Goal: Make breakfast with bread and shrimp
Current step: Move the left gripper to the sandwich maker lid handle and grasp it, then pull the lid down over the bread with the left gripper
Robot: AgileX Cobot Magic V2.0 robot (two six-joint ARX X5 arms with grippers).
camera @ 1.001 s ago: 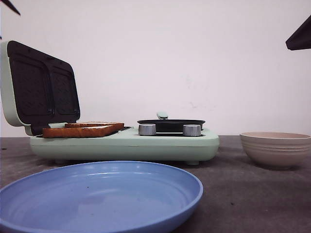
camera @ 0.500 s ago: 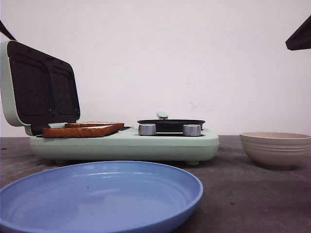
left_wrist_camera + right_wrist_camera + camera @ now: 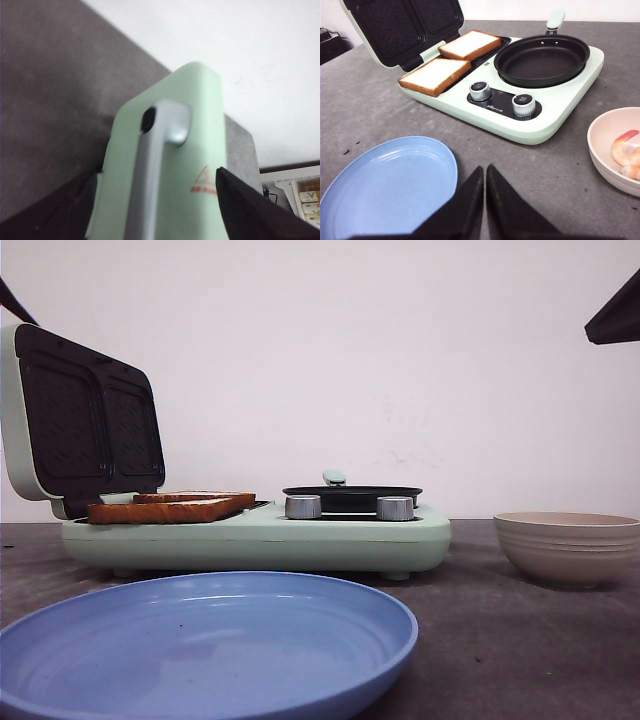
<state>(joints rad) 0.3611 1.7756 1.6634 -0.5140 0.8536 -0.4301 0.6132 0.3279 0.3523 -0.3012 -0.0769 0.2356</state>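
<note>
1. Two bread slices [image 3: 455, 60], square, white with golden crust, lie on the dark ribbed plate of the mint breakfast maker [image 3: 555, 107].
2. Shrimp [image 3: 626, 152], pale orange, sit in the ribbed beige bowl [image 3: 602, 150] on the grey tabletop [image 3: 365, 110].
3. Left end effector [image 3: 160, 210]: fingers spread astride the open lid's metal handle [image 3: 157, 150]; centre before clamping.
4. Right end effector [image 3: 485, 200]: pressed together, empty, beside the smooth blue plate [image 3: 390, 185].

two slices of bread [image 3: 470, 44] [image 3: 434, 75] are being counted, along with one pan [image 3: 542, 60], two knobs [image 3: 480, 90] [image 3: 523, 104], one blue plate [image 3: 390, 186], one bowl [image 3: 610, 150] and one shrimp [image 3: 626, 152].
</note>
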